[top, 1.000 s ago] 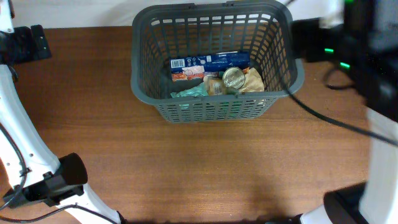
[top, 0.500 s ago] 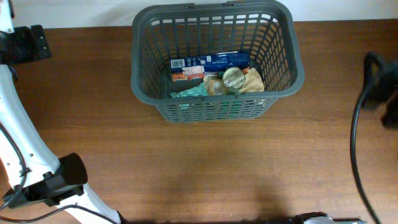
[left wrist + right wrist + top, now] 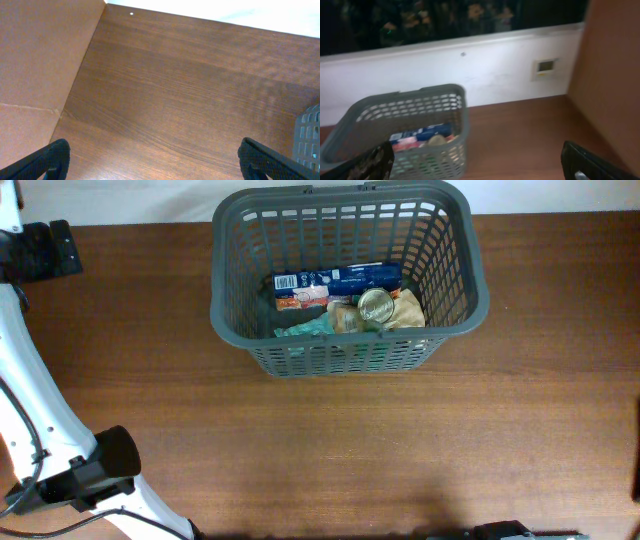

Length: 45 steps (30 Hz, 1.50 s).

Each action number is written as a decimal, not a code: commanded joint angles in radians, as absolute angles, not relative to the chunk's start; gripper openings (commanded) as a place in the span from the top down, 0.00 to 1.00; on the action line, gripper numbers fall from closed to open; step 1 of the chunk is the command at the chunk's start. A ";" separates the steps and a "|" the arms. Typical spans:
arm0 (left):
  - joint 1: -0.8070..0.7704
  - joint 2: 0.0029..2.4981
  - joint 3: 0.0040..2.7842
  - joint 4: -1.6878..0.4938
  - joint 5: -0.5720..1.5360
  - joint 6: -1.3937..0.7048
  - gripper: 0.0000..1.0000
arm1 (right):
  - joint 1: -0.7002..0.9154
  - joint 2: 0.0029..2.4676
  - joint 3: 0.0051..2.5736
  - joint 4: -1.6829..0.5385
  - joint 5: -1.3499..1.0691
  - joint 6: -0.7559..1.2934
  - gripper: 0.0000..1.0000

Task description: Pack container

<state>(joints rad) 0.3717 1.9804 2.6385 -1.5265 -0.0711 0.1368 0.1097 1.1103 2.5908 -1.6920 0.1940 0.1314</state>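
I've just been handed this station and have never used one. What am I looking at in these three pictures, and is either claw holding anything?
Two robot arms work at a wooden table. One picture looks straight down from above, and the white left arm shows at its edge. The other two come from a camera on each wrist, with dark fingertips at the bottom corners. The left gripper is open over bare wood and holds nothing. The right gripper is open and empty too, facing the container, a grey slotted basket. Inside it lie a blue box, a round tin can and a green packet.
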 commanded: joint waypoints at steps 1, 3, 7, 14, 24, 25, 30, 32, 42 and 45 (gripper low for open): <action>0.376 1.986 2.635 -1.528 -0.068 0.128 0.01 | 0.102 1.039 2.523 -1.690 0.322 0.136 0.01; 0.376 1.986 2.635 -1.528 -0.068 0.128 0.01 | 0.098 0.962 2.436 -1.662 0.348 0.136 0.01; 0.376 1.986 2.635 -1.528 -0.068 0.128 0.01 | 0.068 0.736 2.131 -1.483 0.349 0.136 0.01; 0.376 1.986 2.635 -1.528 -0.068 0.128 0.01 | 0.042 0.381 1.541 -1.185 0.327 0.140 0.01; 0.376 1.986 2.635 -1.528 -0.068 0.128 0.01 | 0.009 0.224 0.806 -0.806 0.197 0.140 0.01; 0.376 1.986 2.635 -1.528 -0.068 0.128 0.01 | -0.006 0.224 0.746 -0.789 0.197 0.140 0.01; 0.376 1.986 2.635 -1.528 -0.068 0.128 0.01 | -0.060 0.213 0.502 -0.748 0.184 0.140 0.01; 0.376 1.986 2.635 -1.528 -0.068 0.128 0.01 | -0.057 0.192 0.443 -0.717 0.183 0.140 0.01; 0.376 1.986 2.635 -1.528 -0.068 0.128 0.01 | -0.058 0.025 0.263 -0.608 0.183 0.140 0.01; 0.376 1.986 2.635 -1.528 -0.068 0.128 0.01 | -0.058 0.013 0.243 -0.608 0.183 0.140 0.01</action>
<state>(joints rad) 0.3717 1.9804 2.6385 -1.5269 -0.0711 0.1368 -0.0502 0.0368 0.2653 -0.6147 0.1890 0.1322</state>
